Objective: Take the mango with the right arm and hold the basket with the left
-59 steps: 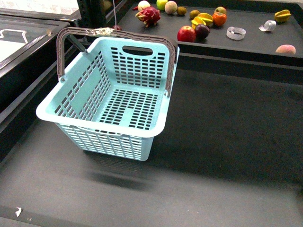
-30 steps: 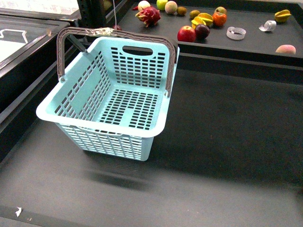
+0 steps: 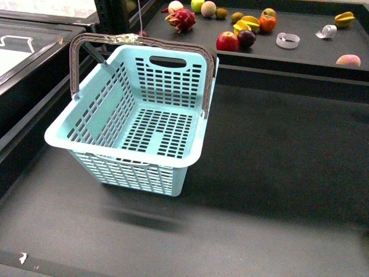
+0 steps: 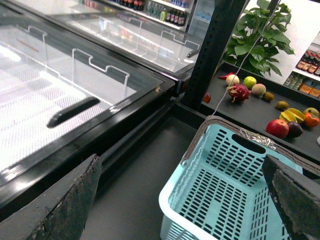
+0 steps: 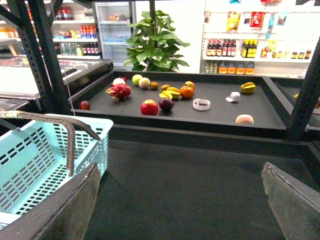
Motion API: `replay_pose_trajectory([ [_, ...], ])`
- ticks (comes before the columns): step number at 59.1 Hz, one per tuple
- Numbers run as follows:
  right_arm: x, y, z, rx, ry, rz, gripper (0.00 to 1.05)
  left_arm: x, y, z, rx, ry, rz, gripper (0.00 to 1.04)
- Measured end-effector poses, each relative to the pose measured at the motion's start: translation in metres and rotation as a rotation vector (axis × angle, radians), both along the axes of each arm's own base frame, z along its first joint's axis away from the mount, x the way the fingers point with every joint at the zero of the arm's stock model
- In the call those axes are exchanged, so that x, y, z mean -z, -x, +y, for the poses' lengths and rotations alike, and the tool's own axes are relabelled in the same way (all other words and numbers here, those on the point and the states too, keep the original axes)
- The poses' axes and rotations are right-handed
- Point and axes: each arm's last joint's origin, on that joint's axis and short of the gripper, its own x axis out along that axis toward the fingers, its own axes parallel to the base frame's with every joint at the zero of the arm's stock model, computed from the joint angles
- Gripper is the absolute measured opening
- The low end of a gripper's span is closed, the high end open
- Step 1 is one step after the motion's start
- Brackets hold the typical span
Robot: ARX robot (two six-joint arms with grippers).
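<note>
Pale blue slotted plastic basket (image 3: 95, 109), grey-brown handles (image 3: 74, 63) upright, empty, near-left over dark counter (image 3: 277, 150). Raised handle likely eases left gripper (image 4: 181, 165) grasp. That claw spread wide, empty. Likewise right gripper (image 5: 181, 170), facing far shelf (image 3: 300, 52). Smooth yellow-orange oval mango (image 3: 251, 22) untouched there, just behind round orange fruit (image 3: 267, 23).

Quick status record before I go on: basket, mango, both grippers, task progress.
basket: light blue basket, empty, handle raised, standing on the dark lower table
mango: mango lies on the raised back shelf among other fruit, nothing touching it
left gripper: left gripper open, holds nothing; basket ahead of it
right gripper: right gripper open, empty, facing the back shelf, well apart from the mango
progress: basket not yet held, mango not yet picked
</note>
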Motion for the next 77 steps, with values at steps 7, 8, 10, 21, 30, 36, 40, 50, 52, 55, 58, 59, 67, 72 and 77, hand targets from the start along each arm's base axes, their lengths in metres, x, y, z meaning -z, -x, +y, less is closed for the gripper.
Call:
replay_pose_trajectory([
  [7,0.000,0.000,0.000,0.000,0.000,0.000,0.96,0.009,-0.049,-0.014,0.025,0.249,0.051,0.97],
  [8,0.000,0.000,0.000,0.000,0.000,0.000,0.96,0.010,-0.057,-0.016,0.017,0.292,0.051,0.97],
  [10,0.000,0.000,0.000,0.000,0.000,0.000,0.96,0.012,-0.069,-0.018,0.013,0.340,0.056,0.97],
  [21,0.000,0.000,0.000,0.000,0.000,0.001,0.96,0.027,-0.128,-0.039,0.041,0.616,0.070,0.97],
  [30,0.000,0.000,0.000,0.000,0.000,0.000,0.96,0.044,-0.174,-0.059,0.052,0.740,0.115,0.97],
  [36,0.000,0.000,0.000,0.000,0.000,0.000,0.96,0.053,-0.204,-0.070,0.066,0.816,0.135,0.97],
  [40,0.000,0.000,0.000,0.000,0.000,0.000,0.96,0.059,-0.221,-0.075,0.054,0.858,0.151,0.97],
  [50,0.000,0.000,0.000,0.000,0.000,0.000,0.96,0.070,-0.253,-0.079,0.012,0.959,0.172,0.97],
  [52,0.000,0.000,0.000,0.000,0.000,0.000,0.96,0.071,-0.260,-0.080,0.010,0.970,0.178,0.97],
  [55,0.000,0.000,0.000,0.000,0.000,0.000,0.96,0.073,-0.273,-0.080,0.005,0.993,0.180,0.97],
  [58,0.000,0.000,0.000,0.000,0.000,0.000,0.96,0.075,-0.285,-0.081,0.001,1.007,0.175,0.97],
  [59,0.000,0.000,0.000,0.000,0.000,0.000,0.96,0.075,-0.289,-0.081,-0.001,1.012,0.173,0.97],
  [67,0.000,0.000,0.000,0.000,0.000,0.000,0.96,0.077,-0.316,-0.082,-0.002,1.031,0.173,0.97],
  [72,0.000,0.000,0.000,0.000,0.000,0.000,0.96,0.078,-0.330,-0.081,-0.007,1.044,0.160,0.97],
  [77,0.000,0.000,0.000,0.000,0.000,0.000,0.96,0.078,-0.337,-0.080,-0.016,1.052,0.157,0.97],
])
